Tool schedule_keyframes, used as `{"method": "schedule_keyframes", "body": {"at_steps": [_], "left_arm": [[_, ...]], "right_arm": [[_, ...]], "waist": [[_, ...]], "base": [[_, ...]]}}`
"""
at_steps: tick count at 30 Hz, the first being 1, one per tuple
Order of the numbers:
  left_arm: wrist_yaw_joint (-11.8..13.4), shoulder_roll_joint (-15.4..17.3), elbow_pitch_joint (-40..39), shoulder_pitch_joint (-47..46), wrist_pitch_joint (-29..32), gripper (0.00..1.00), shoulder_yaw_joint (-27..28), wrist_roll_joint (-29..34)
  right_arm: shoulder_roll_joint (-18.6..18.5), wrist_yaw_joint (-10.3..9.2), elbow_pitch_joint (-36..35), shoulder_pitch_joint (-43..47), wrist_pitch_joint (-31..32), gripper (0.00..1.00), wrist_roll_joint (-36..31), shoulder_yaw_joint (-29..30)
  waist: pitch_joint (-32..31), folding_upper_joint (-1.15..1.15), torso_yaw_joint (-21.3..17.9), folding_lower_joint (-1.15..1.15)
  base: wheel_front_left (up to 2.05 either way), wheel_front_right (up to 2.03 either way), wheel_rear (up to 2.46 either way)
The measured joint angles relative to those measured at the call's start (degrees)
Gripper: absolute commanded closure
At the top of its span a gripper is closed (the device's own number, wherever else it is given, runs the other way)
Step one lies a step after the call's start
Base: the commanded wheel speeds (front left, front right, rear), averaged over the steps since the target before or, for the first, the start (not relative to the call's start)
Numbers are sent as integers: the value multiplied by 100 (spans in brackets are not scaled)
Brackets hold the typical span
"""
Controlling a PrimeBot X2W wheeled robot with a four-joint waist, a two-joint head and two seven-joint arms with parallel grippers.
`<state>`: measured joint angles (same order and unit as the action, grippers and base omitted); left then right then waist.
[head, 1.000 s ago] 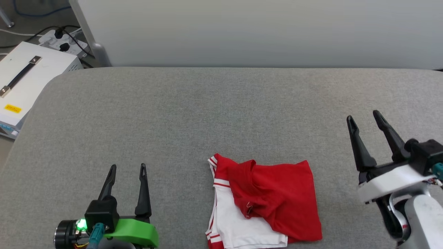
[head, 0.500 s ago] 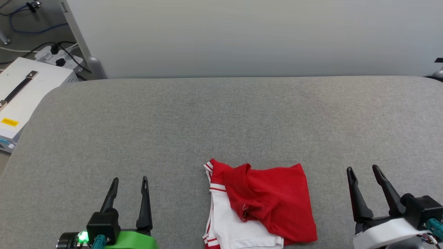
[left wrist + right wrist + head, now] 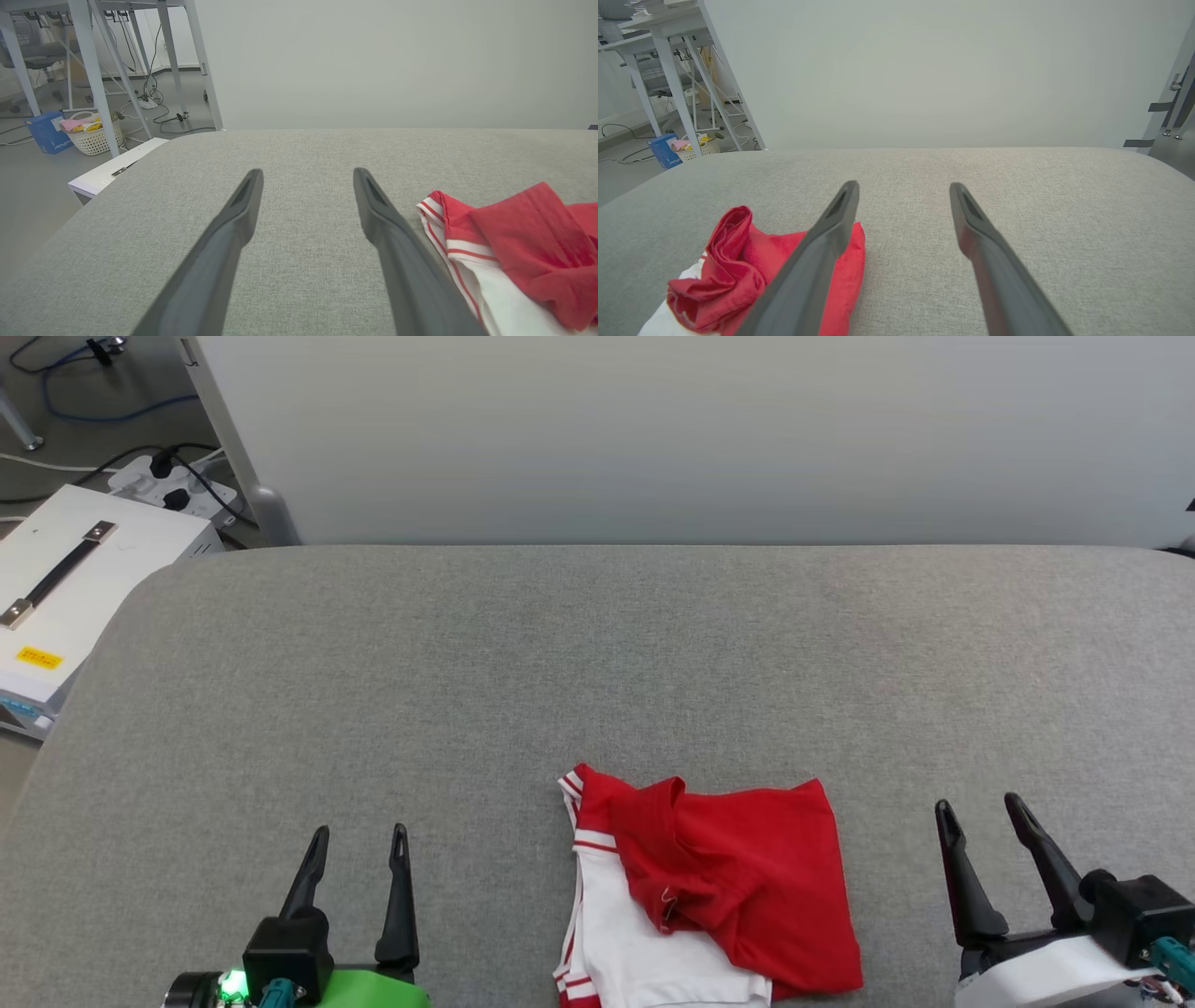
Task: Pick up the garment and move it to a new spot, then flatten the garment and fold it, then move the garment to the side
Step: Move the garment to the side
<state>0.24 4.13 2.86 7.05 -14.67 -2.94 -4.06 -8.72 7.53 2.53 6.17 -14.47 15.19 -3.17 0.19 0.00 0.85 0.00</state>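
Right hand (image 3: pixel 978 803) has drawn back beside garment (image 3: pixel 747 877).

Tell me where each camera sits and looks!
Head view: on the robot's head, looking down at the grey table and red garment; left hand and right hand below.
Left wrist view: on the left wrist, looking along its fingers; garment at right.
Right wrist view: on the right wrist, along its fingers; garment lower left.
All share garment and table.

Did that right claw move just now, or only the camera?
Yes. The right gripper pulled back toward the robot: its tips lay beyond the far edge of the garment, now short of it.
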Motion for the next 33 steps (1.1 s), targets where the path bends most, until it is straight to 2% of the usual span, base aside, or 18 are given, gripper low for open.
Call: {"method": "schedule_keyframes", "body": {"at_steps": [4, 10, 12, 15, 16, 21, 24, 33], "left_arm": [[0, -3, 1, -5, 0, 0, -14, 0], [-1, -11, 0, -23, 0, 0, -29, 7], [-1, -14, -1, -36, 0, 0, -40, 8], [-1, -19, -5, -62, 0, 0, -46, 8], [0, -21, -11, -93, 0, 0, -43, 8], [1, -24, -27, -198, 0, 0, -53, 8], [1, -27, -32, -260, 0, 0, -71, 8], [1, -49, -55, -446, 0, 0, -182, 8]], "right_arm": [[-204, 0, -94, -306, 0, 0, 14, 20], [-848, 0, -222, -1269, 22, 0, 210, -129], [-1120, 0, -241, -1657, 233, 0, 394, -268], [-1510, 0, -253, -2057, 877, 0, 695, -622], [-1912, 2, -210, -2273, 2009, 0, 1305, -1129], [-2464, 1, -125, -2479, 3394, 0, 2237, -1663], [-2614, 0, -86, -2475, 4111, 0, 2746, -1961], [-2788, 0, -96, -2148, 5438, 0, 3880, -2426]], "waist": [[23, 0, 42, 0], [103, 0, 90, 0], [144, 0, 107, 0], [203, 0, 136, 0], [262, 0, 174, 0], [367, 0, 239, 0], [439, 0, 288, 0], [742, 0, 486, 0]], "base": [[0, 0, 0], [0, 0, 0], [0, 0, 0], [0, 0, 0], [0, 0, 0], [0, 0, 0], [0, 0, 0], [0, 0, 0]]}}
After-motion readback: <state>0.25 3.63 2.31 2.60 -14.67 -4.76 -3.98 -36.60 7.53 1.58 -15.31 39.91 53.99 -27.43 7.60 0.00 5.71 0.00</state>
